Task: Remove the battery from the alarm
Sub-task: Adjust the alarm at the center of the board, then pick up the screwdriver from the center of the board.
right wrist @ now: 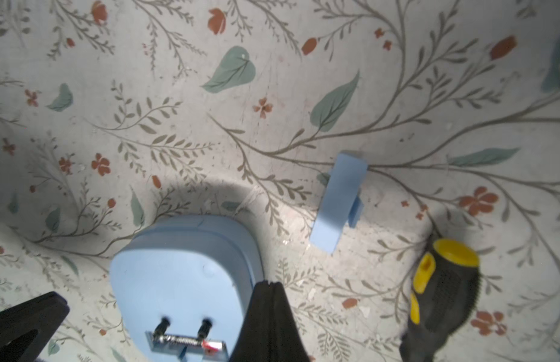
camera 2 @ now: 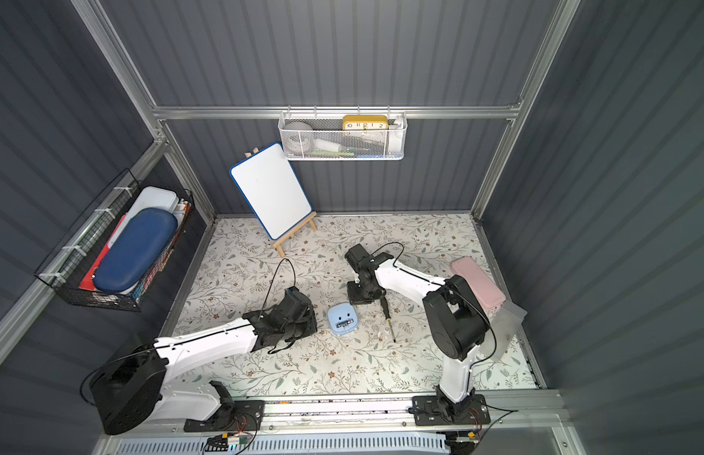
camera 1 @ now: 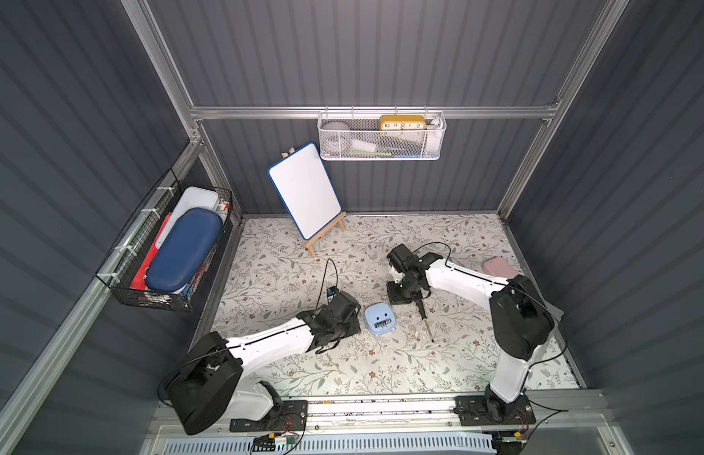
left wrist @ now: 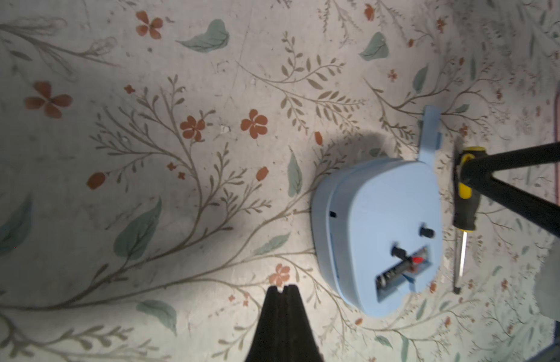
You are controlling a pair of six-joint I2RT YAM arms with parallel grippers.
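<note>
Right claw (right wrist: 271,283) near alarm (right wrist: 184,269) with battery (right wrist: 191,343)

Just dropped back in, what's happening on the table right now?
The pale-blue alarm lies face down between the two arms with its battery bay open, and the battery is not yet out of it. The loose cover and the screwdriver lie on the table beside it. The left gripper and right gripper are both shut and hold nothing.
</note>
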